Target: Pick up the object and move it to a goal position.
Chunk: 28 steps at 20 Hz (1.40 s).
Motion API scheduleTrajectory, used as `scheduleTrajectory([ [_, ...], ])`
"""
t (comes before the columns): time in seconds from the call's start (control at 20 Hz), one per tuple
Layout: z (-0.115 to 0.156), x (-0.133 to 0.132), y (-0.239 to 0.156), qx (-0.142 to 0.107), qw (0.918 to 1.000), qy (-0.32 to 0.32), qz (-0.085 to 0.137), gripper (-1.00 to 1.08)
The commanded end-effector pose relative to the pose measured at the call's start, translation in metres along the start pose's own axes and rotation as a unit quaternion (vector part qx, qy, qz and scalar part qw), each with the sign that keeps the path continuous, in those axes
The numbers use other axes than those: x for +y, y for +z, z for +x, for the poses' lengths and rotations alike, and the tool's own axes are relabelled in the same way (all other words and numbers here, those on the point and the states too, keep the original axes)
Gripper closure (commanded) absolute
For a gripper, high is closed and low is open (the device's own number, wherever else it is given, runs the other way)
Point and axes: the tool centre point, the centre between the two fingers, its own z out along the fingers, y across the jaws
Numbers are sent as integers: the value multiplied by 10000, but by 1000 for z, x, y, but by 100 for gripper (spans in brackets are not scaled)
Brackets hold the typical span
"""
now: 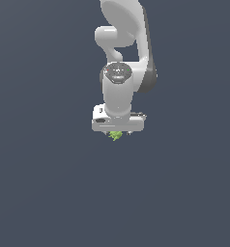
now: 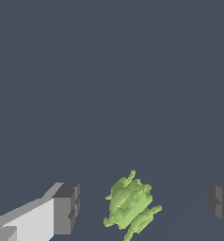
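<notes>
The object [image 2: 130, 203] is a small lime-green spiky lump. In the wrist view it lies between my two dark fingertips [image 2: 67, 207], with clear gaps on both sides. My gripper [image 2: 144, 204] is open and touches nothing. In the exterior view the object [image 1: 116, 136] peeks out just under the white hand of the arm, and my gripper [image 1: 117, 133] sits directly over it, fingers mostly hidden by the hand.
The white arm [image 1: 122, 58] rises from the gripper toward the top of the exterior view. All around is a plain dark grey-blue surface [image 1: 49, 183] with no other objects in view.
</notes>
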Motion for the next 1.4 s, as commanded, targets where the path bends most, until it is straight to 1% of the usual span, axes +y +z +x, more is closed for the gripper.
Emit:
scheduleTrajectory([
  [0.0,0,0,0,0,10000,0,0,-92],
  [0.15,0,5,0,-10,10000,12,-5,-92],
  [0.35,-1,24,-2,-49,10000,62,-22,-92],
  [0.45,-2,29,-3,-59,9999,79,-26,-92],
  [0.9,-3,28,-1,-55,9999,144,-25,-92],
  [1.15,-8,26,4,-43,9993,375,-24,-92],
  [1.35,-14,23,11,-27,9977,675,-22,-92],
])
